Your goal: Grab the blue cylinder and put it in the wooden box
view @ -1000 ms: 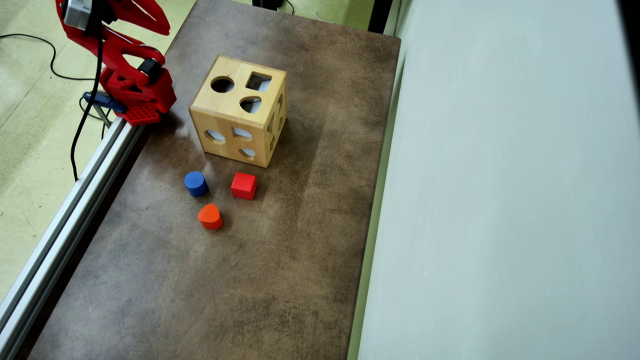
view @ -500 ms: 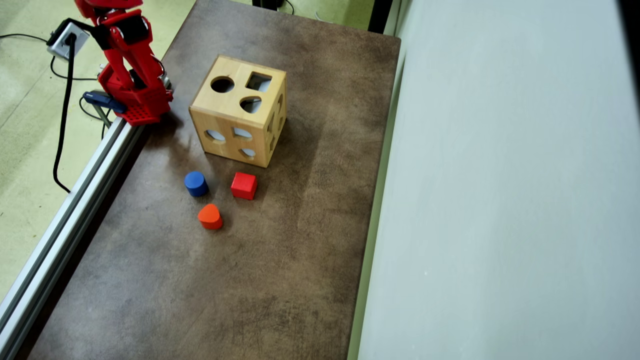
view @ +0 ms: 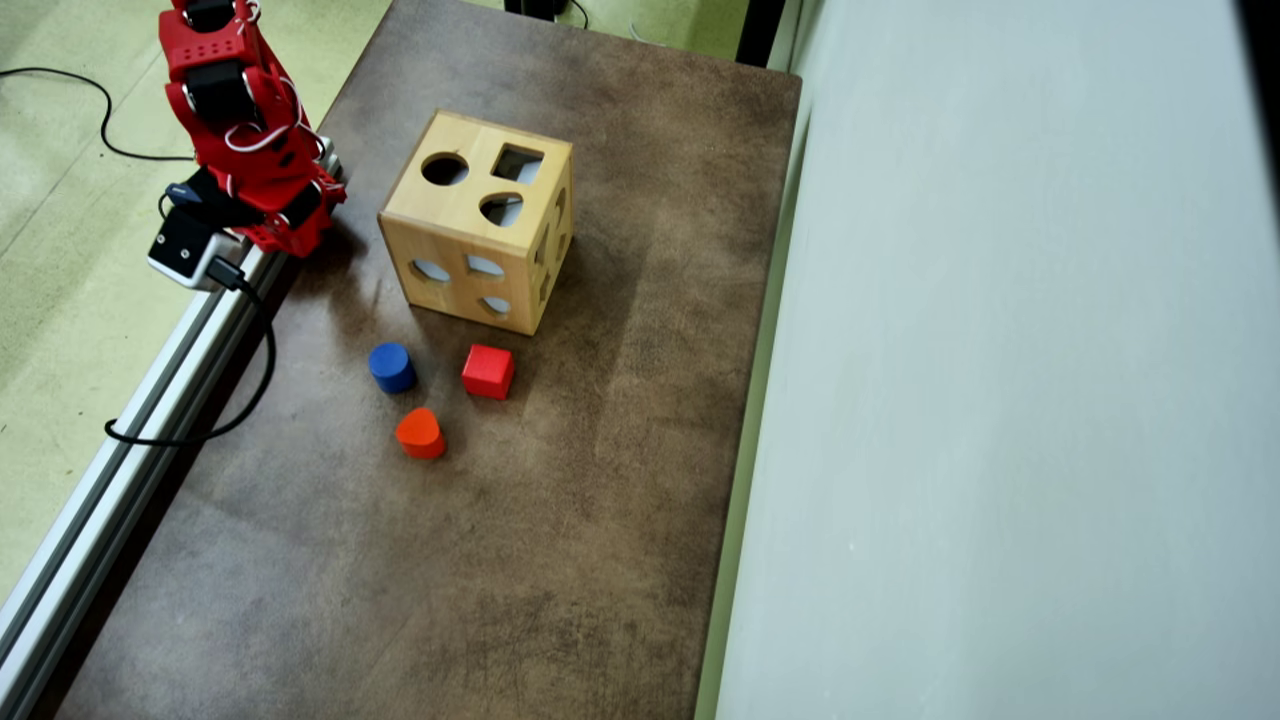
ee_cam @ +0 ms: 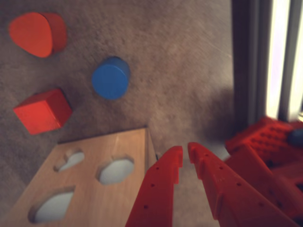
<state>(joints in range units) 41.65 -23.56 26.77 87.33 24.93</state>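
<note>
Cylinder on the table in the wrist view, upright on its flat end, well apart from the gripper and untouched. Red cube just beside it toward the left, orange block off toward the top left corner. Corner and one face of the box at the bottom left, shaped holes in view, nothing blue showing in them. Fingertips nearly together with only a thin gap, holding nothing, high up near the box corner and above bare table; picture soft, so possibly fully closed. No writing or label readable here. Overhead next: cylinder in front of the box, near it but not touching, cube to its right, orange block below both. Arm folded near its base at the table's left edge, gripper itself not made out from above. Round hole open on the box top, empty as far as visible. Judged from this: nothing done yet; approach, grasp, lift, carry and drop through the round hole all left. No brand or text legible in either view.
</note>
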